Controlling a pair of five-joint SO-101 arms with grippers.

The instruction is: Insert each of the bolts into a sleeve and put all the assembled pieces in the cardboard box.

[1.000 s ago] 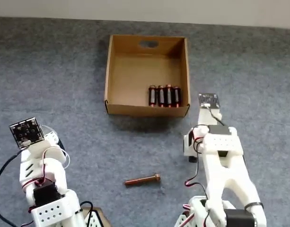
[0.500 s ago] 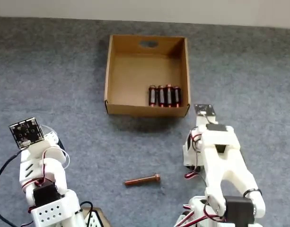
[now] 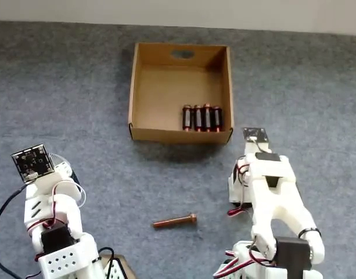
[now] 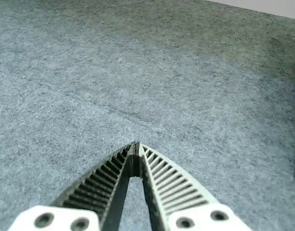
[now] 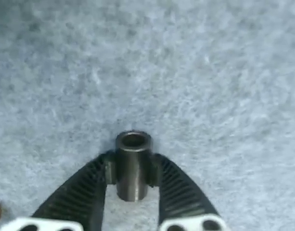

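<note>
Dark sleeve (image 5: 133, 161) sits clamped in the right gripper (image 5: 132, 168), drawn back toward 6 o'clock, ready for the bolt (image 3: 175, 221); left gripper (image 4: 136, 150) closed, empty.

Grey felt mat (image 3: 61, 87) spread underneath everything; pale wall strip (image 3: 178, 10) at far edge.

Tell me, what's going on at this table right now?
The right gripper is shut on a dark sleeve. The left gripper is shut with nothing in it. One bolt lies loose on the mat between the arms. Four assembled pieces lie side by side in the box.
</note>
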